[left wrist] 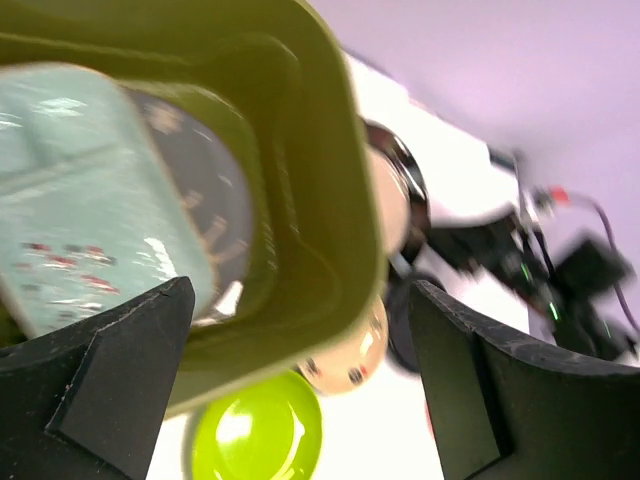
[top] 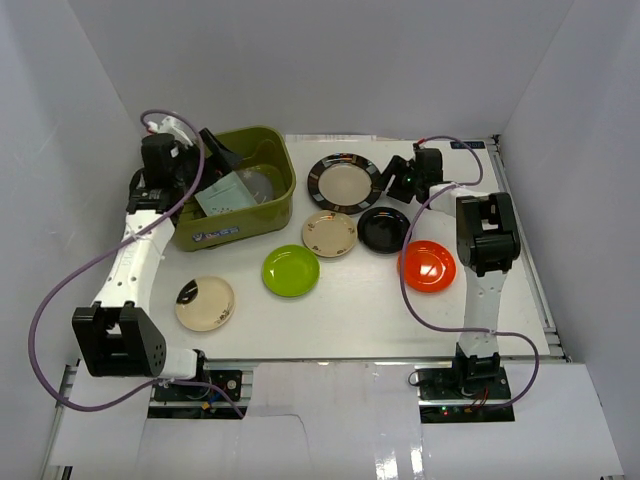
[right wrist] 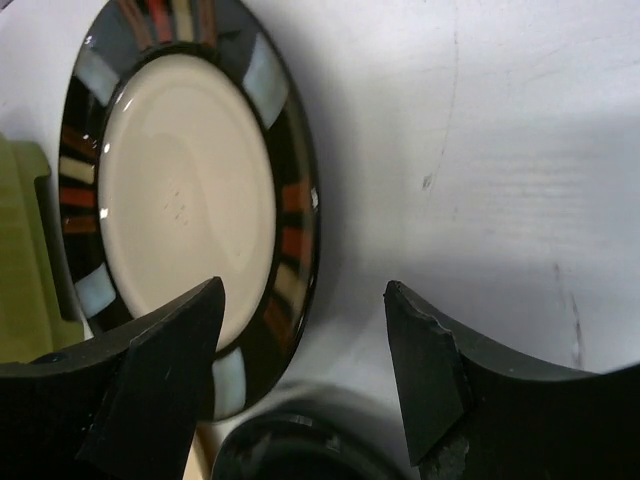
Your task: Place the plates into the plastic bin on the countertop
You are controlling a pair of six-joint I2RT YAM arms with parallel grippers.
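My left jaws are apart over the bin [top: 232, 232], holding nothing. The mint plate [top: 224, 196] leans inside the bin, and I think a grey plate [left wrist: 200, 200] lies under it. My right jaws are apart just by the rimmed plate [top: 345, 183]. The green plate [top: 291, 270], red plate [top: 428, 266], black plate [top: 383, 229] and two beige plates [top: 205, 303] sit on the bench [top: 350, 320].

robot lab cell, white enclosure walls [top: 300, 60], white countertop [top: 360, 310], cabled arms [top: 130, 262]
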